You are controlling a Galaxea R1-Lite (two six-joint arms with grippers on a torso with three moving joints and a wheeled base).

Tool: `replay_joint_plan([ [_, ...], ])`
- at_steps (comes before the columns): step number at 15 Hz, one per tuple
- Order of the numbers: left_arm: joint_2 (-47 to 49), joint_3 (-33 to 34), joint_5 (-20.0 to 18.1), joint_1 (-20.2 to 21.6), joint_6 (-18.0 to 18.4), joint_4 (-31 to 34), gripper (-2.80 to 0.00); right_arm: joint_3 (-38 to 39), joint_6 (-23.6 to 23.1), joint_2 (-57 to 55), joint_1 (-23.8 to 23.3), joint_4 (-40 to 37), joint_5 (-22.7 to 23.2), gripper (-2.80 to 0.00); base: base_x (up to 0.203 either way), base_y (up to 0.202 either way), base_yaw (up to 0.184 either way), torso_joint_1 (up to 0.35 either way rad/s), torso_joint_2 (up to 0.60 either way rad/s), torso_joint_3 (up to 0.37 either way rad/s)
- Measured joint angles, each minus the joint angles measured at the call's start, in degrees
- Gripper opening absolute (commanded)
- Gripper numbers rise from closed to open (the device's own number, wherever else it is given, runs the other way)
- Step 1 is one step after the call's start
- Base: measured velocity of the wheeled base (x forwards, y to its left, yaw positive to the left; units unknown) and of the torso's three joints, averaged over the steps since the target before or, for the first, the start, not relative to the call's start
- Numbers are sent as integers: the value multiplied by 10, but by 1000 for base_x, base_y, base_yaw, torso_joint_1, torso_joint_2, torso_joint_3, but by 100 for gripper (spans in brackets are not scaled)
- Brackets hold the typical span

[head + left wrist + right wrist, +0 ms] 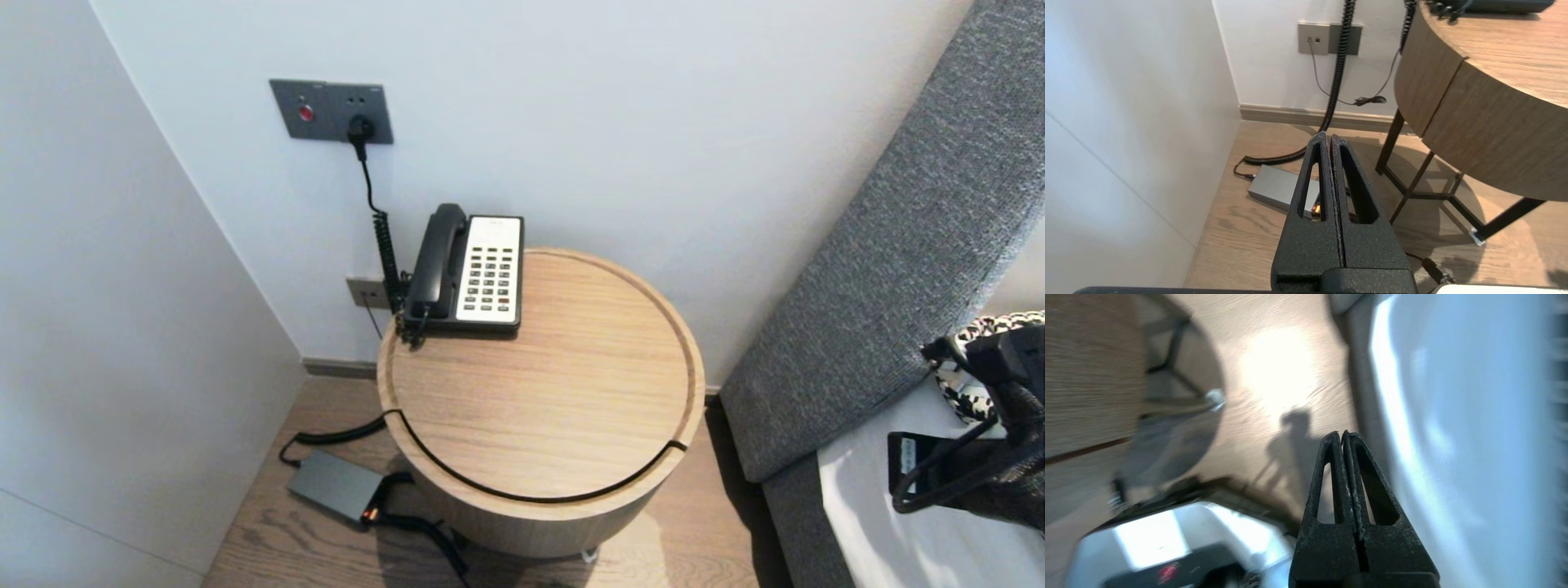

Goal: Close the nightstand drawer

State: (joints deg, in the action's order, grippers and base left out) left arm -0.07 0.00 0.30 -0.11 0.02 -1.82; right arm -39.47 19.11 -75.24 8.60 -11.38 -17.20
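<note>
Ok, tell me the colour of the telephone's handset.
Black; the handset lies in its cradle beside the white keypad face. The head view shows it best.

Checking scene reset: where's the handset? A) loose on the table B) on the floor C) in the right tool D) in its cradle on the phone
D: the handset lies in its cradle on the phone, on the round table by the wall.

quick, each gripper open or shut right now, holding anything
left gripper: shut, empty, over the floor
right gripper: shut, empty, beside the bed
</note>
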Motion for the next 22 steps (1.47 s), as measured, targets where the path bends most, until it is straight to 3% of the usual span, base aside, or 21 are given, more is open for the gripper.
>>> replay_joint_plan([
  [2, 0, 0, 0, 0, 0, 0, -280, 29, -16, 38, -4, 2, -25, -280, 0, 0, 0, 0, 0, 0],
  [4, 0, 0, 0, 0, 0, 0, -280, 62, -34, 79, -7, 28, -15, -280, 0, 0, 0, 0, 0, 0],
  [7, 0, 0, 0, 0, 0, 0, -280, 164, -98, 147, -12, 117, 56, -280, 0, 0, 0, 0, 0, 0],
  [12, 0, 0, 0, 0, 0, 0, -280, 360, -215, 304, -66, 253, 161, -280, 0, 0, 0, 0, 0, 0],
  [17, 0, 0, 0, 0, 0, 0, -280, 394, -234, 480, -97, 194, 214, -280, 0, 0, 0, 0, 0, 0],
  [22, 0, 0, 0, 0, 0, 0, -280, 394, -231, 595, -73, 142, 180, -280, 0, 0, 0, 0, 0, 0],
])
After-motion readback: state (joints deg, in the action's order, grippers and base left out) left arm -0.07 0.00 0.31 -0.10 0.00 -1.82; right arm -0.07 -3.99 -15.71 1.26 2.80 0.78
